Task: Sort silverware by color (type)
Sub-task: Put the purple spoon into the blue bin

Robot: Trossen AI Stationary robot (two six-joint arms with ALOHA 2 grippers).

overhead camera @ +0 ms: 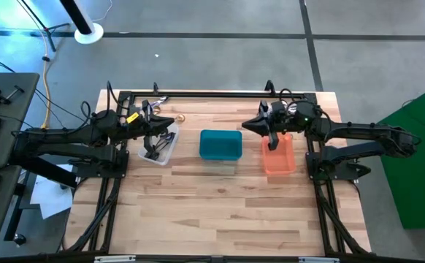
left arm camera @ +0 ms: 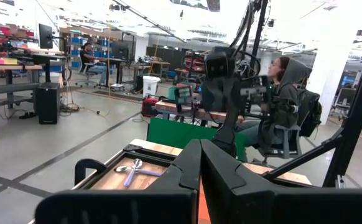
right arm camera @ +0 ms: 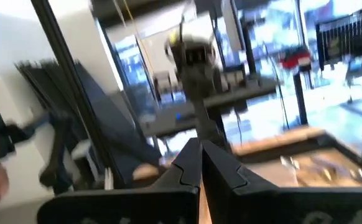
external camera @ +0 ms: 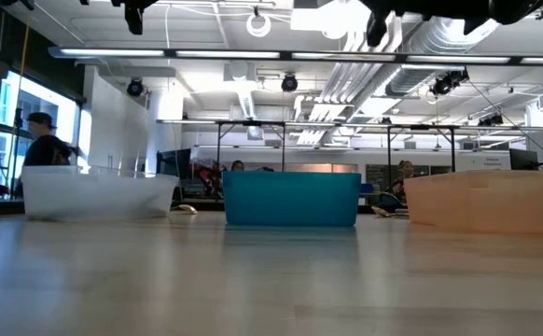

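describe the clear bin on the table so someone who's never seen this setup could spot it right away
On the wooden table, three bins stand in a row under the two arms. The clear bin is at the left end, below the left gripper. Unlike the teal bin in the middle and the orange bin at the right end, it is see-through and holds dark utensils.

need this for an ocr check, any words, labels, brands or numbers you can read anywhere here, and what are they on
No text can be read in any view.
Clear bin, teal bin, orange bin: no label or print shows on them.
Yellow tag on the left arm: too small to read.
White sign in the room behind the table: too small to read.
Shelves and boxes in the room: any lettering is too small to read.
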